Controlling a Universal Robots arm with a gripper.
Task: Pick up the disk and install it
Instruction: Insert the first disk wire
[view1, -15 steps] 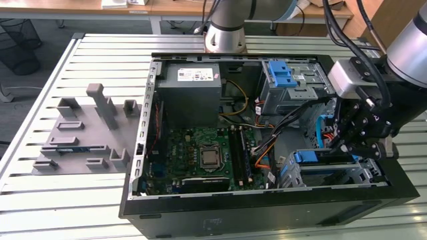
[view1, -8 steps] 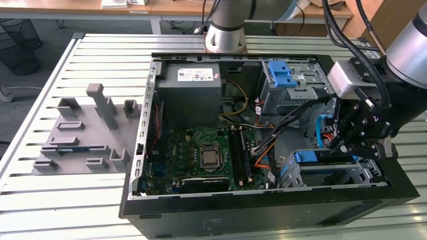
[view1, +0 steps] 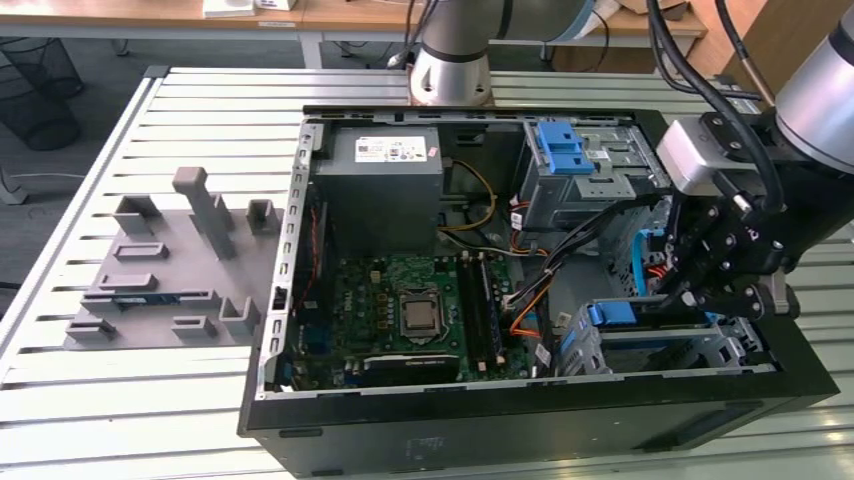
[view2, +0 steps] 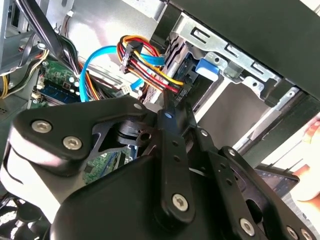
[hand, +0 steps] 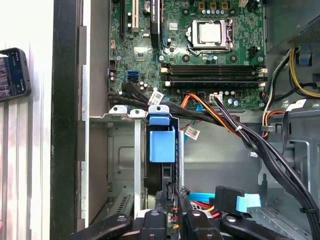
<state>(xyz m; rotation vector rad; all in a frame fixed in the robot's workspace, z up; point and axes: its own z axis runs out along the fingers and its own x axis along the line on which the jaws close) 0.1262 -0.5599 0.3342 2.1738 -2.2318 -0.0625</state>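
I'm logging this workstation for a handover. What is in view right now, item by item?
PC case: one, black, lying open on the slatted table.
Motherboard: one, green, on the case floor.
Power supply: one, grey, at the case's far end.
Disk: one, blue rail frame showing, seated in the drive cage by the gripper.
Upper drive bay: one, metal with a blue latch, toward the exterior view's right.
Cables: a bundle, orange, yellow, red, black and blue, beside the cage.
Fixture: one, grey, on the table at the exterior view's left.
Phone: one, dark, outside the case.
Table: one, pale slats.
Gripper: one, black, at the cage.
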